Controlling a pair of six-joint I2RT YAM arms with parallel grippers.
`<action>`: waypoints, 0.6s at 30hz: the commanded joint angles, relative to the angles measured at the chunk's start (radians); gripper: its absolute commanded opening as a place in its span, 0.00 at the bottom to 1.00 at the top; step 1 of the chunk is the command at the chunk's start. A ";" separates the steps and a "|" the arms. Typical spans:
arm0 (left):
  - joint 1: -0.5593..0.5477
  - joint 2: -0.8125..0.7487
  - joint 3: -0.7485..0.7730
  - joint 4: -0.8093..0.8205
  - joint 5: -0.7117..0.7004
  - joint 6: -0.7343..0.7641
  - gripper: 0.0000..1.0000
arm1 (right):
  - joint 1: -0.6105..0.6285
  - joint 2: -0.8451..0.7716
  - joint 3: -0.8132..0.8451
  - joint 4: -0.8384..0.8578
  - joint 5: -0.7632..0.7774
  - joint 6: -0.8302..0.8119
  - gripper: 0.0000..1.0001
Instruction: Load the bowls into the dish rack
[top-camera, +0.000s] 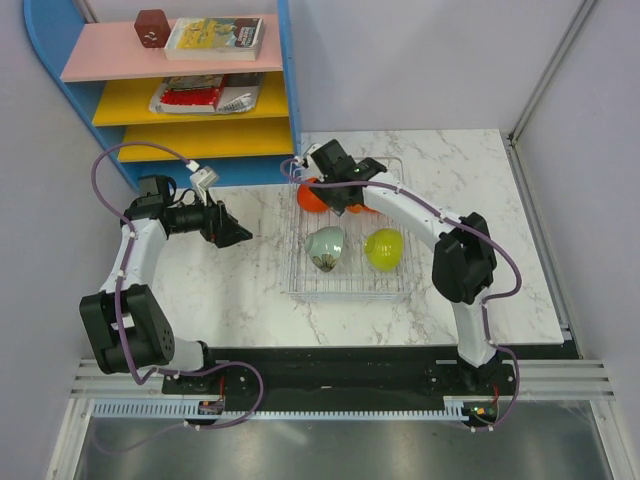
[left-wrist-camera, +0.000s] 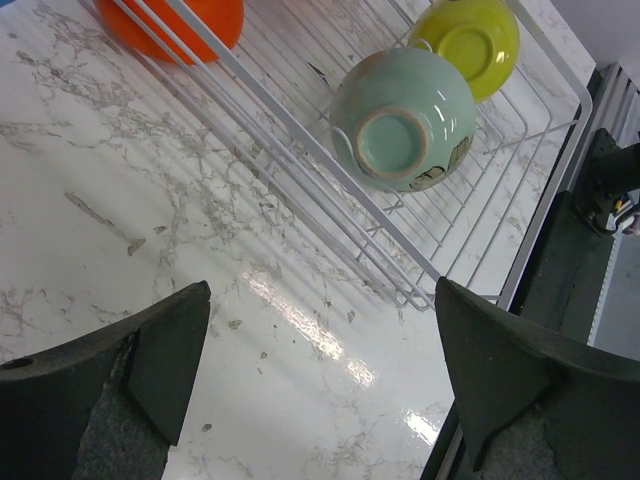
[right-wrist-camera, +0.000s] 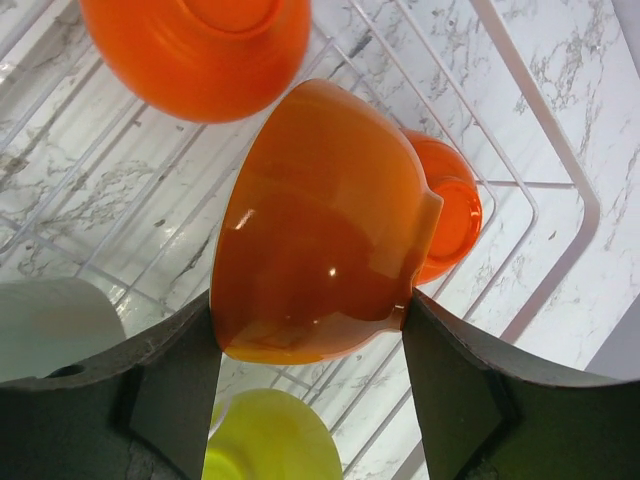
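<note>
**Over the rack's far end: right claw clenched on an orange bowl**

Above the far part of the rack (top-camera: 350, 285), the right gripper (right-wrist-camera: 312, 320) grasps an orange bowl (right-wrist-camera: 320, 200) across its depth, one finger at the rim and the other at the foot. The bowl is tilted, with its foot pointing sideways, against the right-hand finger. In the wrist view it hangs between two more orange bowls (right-wrist-camera: 190, 50) (right-wrist-camera: 455, 215) that are already in the rack.

The wire floor lies straight beneath it, so the next move is probably a short drop into that gap. The risk is a knock against a neighbour. A pale green bowl (top-camera: 327, 248) and a yellow bowl (top-camera: 384, 249) sit in the nearer part.

The left gripper (left-wrist-camera: 320, 300) is released and empty over the table (left-wrist-camera: 150, 200), left of the rack, so the right arm is the nearer one.
</note>
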 joint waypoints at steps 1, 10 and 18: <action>0.003 -0.002 -0.003 0.002 0.054 0.036 1.00 | 0.037 0.000 0.001 0.000 0.044 -0.079 0.00; 0.004 0.003 -0.006 0.002 0.064 0.038 1.00 | 0.062 0.015 -0.034 -0.008 0.038 -0.167 0.00; 0.006 0.003 -0.009 0.001 0.066 0.038 1.00 | 0.062 0.061 -0.031 -0.005 0.058 -0.280 0.00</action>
